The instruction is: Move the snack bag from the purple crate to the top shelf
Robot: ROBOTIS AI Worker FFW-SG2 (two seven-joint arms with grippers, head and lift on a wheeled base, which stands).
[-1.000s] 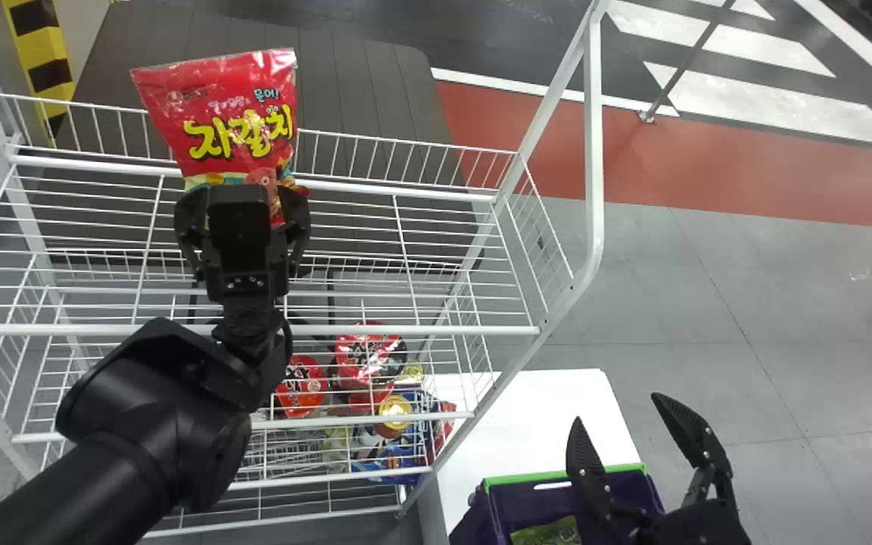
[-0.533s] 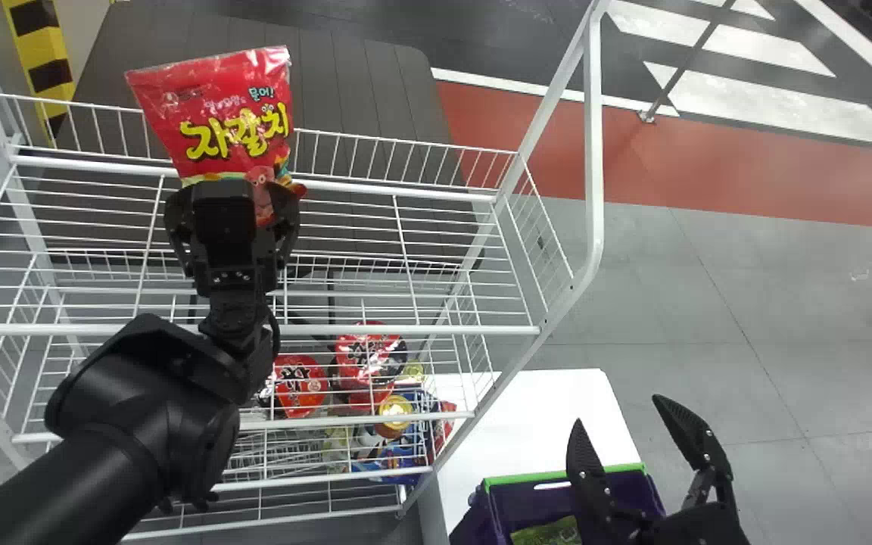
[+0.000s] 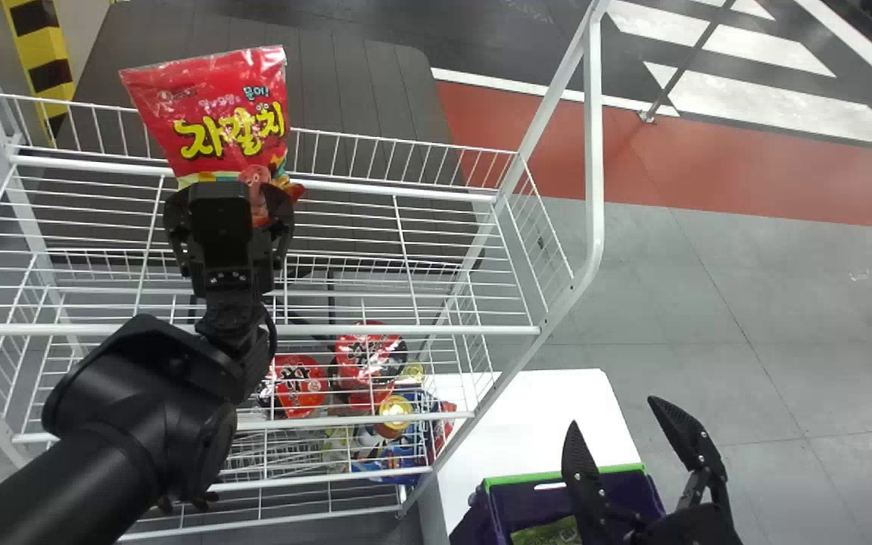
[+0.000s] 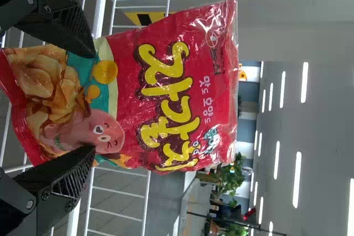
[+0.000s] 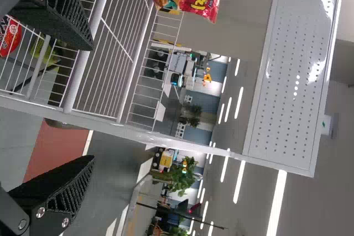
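In the head view my left gripper [image 3: 220,219] is over the left part of the top shelf [image 3: 406,330], shut on the lower part of the red snack bag [image 3: 216,113]. The left wrist view has the snack bag [image 4: 166,87] between the two fingers of my left gripper [image 4: 94,100], which press its side edges. Whether the bag touches the shelf mesh I cannot tell. My right gripper [image 3: 612,410] stands open beside the purple crate [image 3: 500,515], partly in front of it. In the right wrist view nothing is between the fingers of my right gripper [image 5: 93,103].
Red-lidded cups [image 3: 301,386] and several other packages lie on a lower shelf. A green bag [image 3: 549,531] is in the crate, beside a white table [image 3: 542,416]. The rack's white post [image 3: 593,151] rises between the shelf and the right arm.
My left gripper has shifted slightly to the left with the snack bag still in it, mostly in the first half second. The right gripper has barely moved.
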